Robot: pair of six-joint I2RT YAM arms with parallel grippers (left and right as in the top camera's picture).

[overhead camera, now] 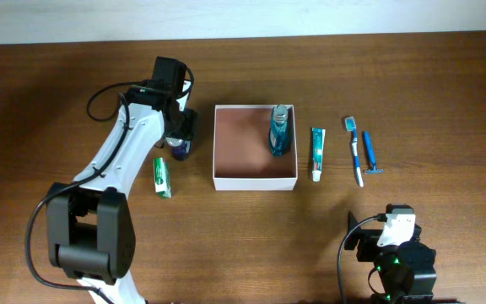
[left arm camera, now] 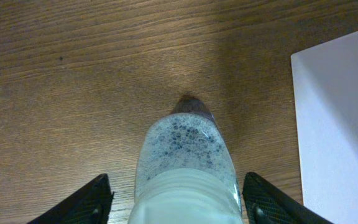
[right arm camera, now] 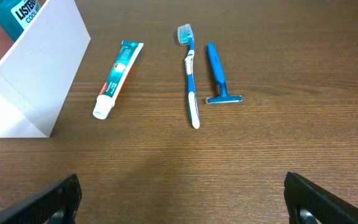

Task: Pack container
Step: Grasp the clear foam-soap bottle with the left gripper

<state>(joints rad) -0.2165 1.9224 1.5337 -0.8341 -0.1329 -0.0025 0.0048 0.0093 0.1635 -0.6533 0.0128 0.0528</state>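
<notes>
One container sits open-topped near the middle of the tabletop, white outside and pinkish-brown inside. I count six toiletry items, and only one is in it: a blue-green mouthwash bottle in its far right corner.

The other five are on the wood. On the container's right there are three in a row, none touching: one toothpaste tube just beside the wall, then one toothbrush, then one blue razor. On its left there are two: one small green pack, and one clear bottle with foamy liquid.

My left jaws are spread to either side of that clear bottle, with wood showing between it and each finger, so they are released, not gripping. The container's white wall stands just to their right.

My right jaws are spread wide and hold nothing, low over bare wood nearer than the razor.
</notes>
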